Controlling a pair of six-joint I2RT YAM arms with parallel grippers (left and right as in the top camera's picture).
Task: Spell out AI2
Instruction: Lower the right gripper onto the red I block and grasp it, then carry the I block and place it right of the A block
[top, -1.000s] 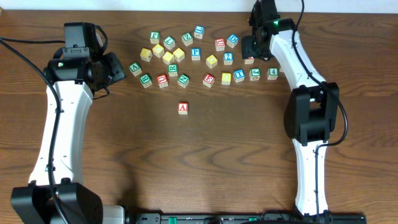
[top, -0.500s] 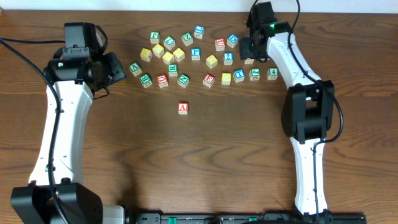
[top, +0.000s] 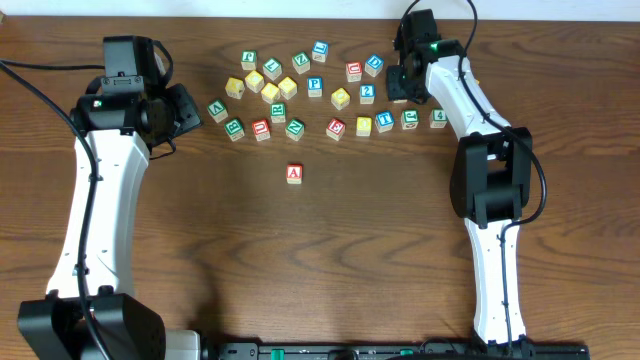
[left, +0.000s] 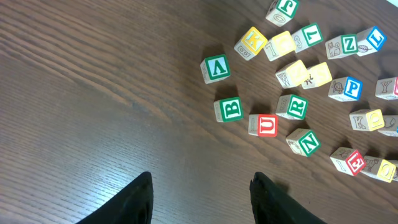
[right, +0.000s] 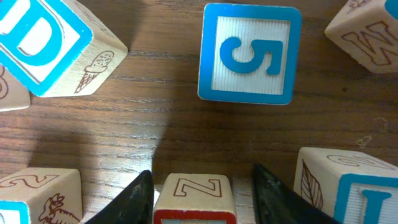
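A red A block stands alone on the wooden table in front of the cluster of letter and number blocks. A blue 2 block lies in the cluster's right part. My right gripper is low at the cluster's right end. In the right wrist view it is open, its fingers straddling a red-bordered block with an outlined Z on its side. The block's top face is hidden. My left gripper is open and empty left of the cluster, over bare wood.
Around the right gripper lie a blue 5 block, a blue D block and a blue-lettered block close to the right finger. In the left wrist view a green V, green B and red U lie ahead.
My right arm has come down slightly over the right end of the cluster. The left arm and the blocks have not moved.
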